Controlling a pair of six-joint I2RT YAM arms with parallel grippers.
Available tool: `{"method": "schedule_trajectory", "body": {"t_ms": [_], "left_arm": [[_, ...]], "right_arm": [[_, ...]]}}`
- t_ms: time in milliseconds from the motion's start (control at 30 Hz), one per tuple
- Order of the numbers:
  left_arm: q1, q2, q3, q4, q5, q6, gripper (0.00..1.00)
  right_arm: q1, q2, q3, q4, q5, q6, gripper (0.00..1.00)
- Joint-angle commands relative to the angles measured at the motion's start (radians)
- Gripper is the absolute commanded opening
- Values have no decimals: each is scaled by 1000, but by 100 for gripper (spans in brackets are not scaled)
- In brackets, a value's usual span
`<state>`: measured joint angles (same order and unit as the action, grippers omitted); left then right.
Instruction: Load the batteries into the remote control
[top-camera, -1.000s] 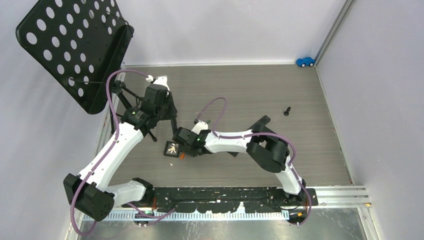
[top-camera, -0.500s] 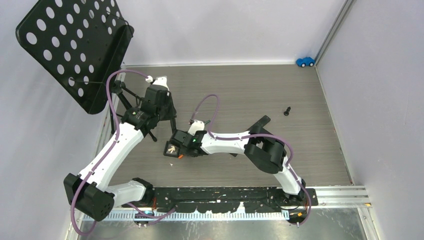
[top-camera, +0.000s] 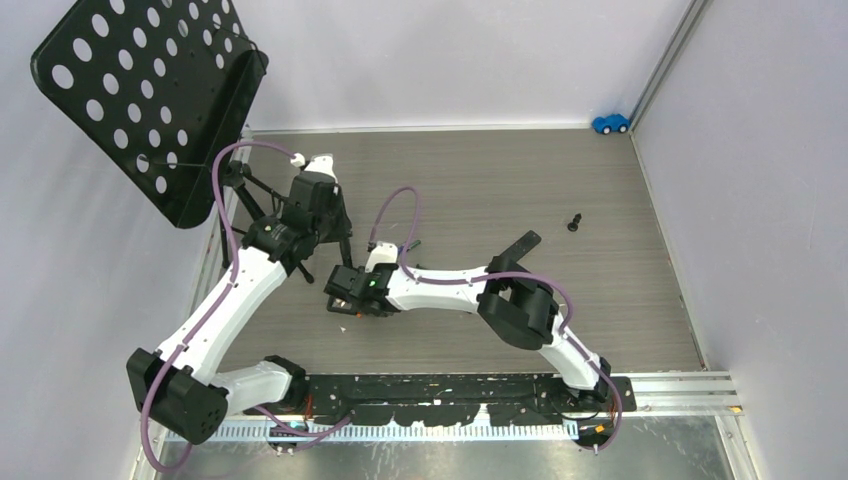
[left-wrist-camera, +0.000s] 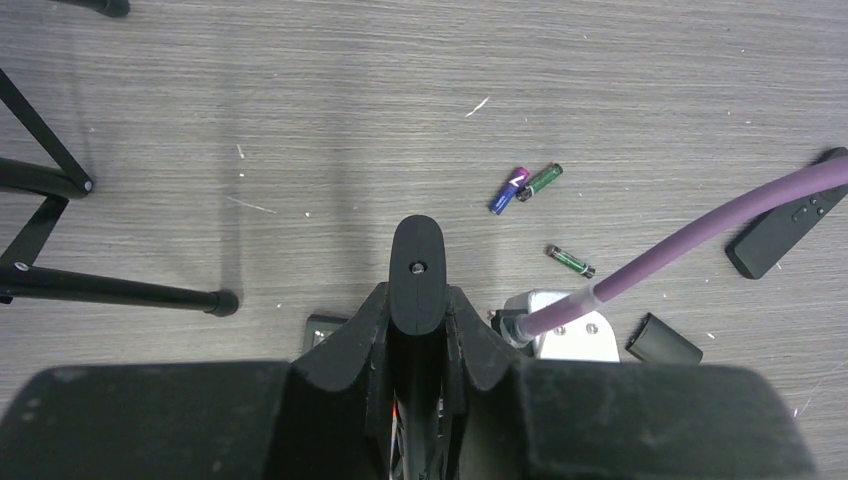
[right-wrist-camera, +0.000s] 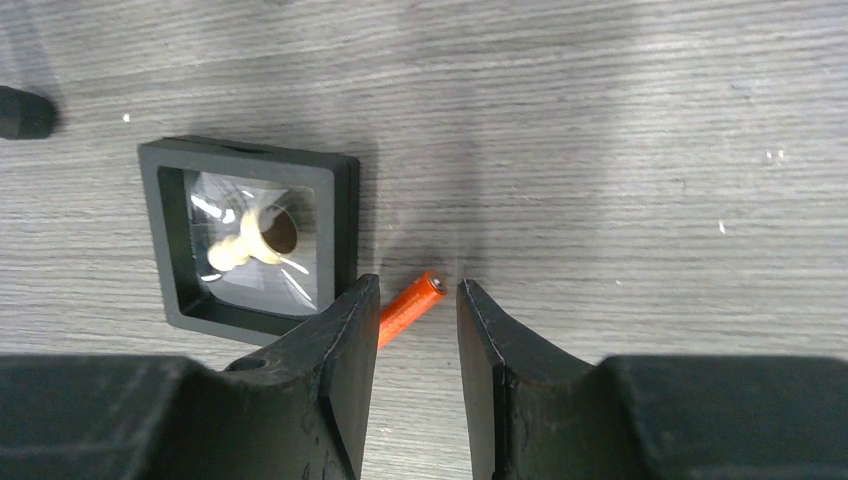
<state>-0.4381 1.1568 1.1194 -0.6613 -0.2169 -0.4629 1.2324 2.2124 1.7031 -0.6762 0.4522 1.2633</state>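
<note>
Grey table (right-wrist-camera: 600, 120) has loose batteries (left-wrist-camera: 510, 190), loading seems not begun; right gripper (right-wrist-camera: 415, 292) has jaws apart around orange battery (right-wrist-camera: 410, 306), left gripper (left-wrist-camera: 416, 240) closed.

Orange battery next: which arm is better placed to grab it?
Right. The right claw hangs open over the orange battery, beside the black square case. The left claw is shut, facing the blue battery and green batteries instead.

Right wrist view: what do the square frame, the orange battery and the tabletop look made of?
Square frame: likely matte black plastic around a clear glossy film, judging by glare streaks. Orange battery: smooth orange wrap, metal-looking end cap. Tabletop: grey wood-grain surface, probably laminate; fine streaks, dull sheen.
</note>
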Motion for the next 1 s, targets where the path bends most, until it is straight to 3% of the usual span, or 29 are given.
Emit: {"method": "schedule_trajectory", "body": {"t_ms": [0,133,267,433,700,967], "left_arm": [[4,-38,-10,46,-18,0,0],[3,-40,-19,50,-19,-3,0],[2,-40,-19,50,-11,-4,0],[2,-40,-24,62,26,-4,0],[-18,11,-15,139,325,18,0],[-81,68,18,150,411,26,0]], "right_arm": [[26,57,2,-181,62,32,40],[39,67,21,-188,65,14,36],[41,62,-4,-169,56,4,16],[41,23,-53,-160,91,-7,7],[13,-164,-231,-183,127,-91,6],[-14,-288,-440,-145,66,-305,7]]}}
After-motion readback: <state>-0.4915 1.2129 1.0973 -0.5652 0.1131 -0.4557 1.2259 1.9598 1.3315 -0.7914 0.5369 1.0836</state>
